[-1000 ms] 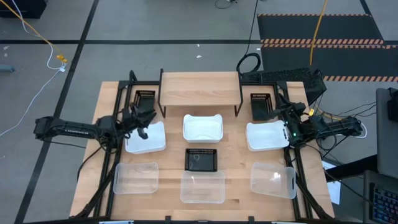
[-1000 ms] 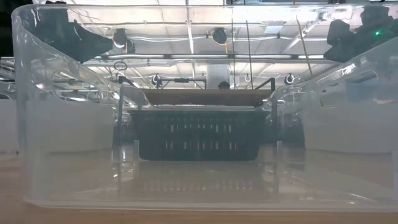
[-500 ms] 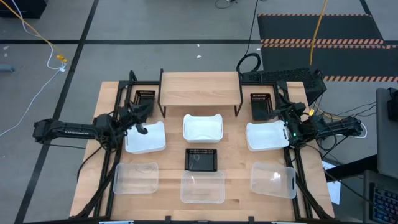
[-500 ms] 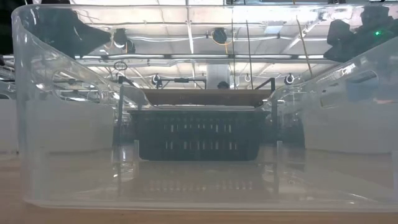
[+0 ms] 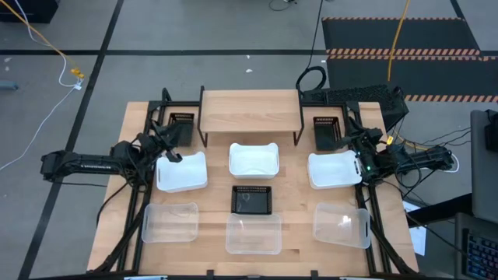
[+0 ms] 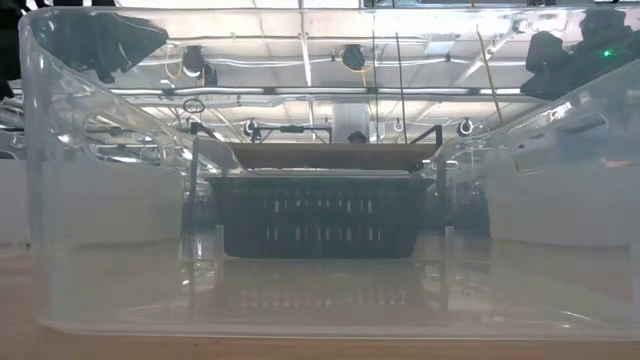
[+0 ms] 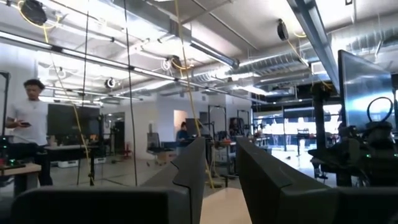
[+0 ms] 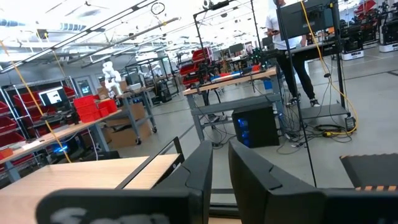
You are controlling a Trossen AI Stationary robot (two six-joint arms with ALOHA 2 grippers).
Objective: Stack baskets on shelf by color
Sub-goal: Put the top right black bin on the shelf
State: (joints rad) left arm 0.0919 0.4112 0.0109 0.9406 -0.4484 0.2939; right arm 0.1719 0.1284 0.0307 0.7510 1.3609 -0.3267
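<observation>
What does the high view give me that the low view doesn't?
Only the high view shows all nine baskets, the bare shelf top, and the left claw by the left white basket. Only the low view shows the ceiling lights and the near clear basket's wall filling the frame. Both show the centre black basket and the shelf.

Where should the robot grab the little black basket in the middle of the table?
Probably by one rim wall of the small black slatted plastic basket, coming straight down from above. It sits upright with its open top facing up, apart from the white basket but right up against the clear basket, with finger room on its other sides.
</observation>
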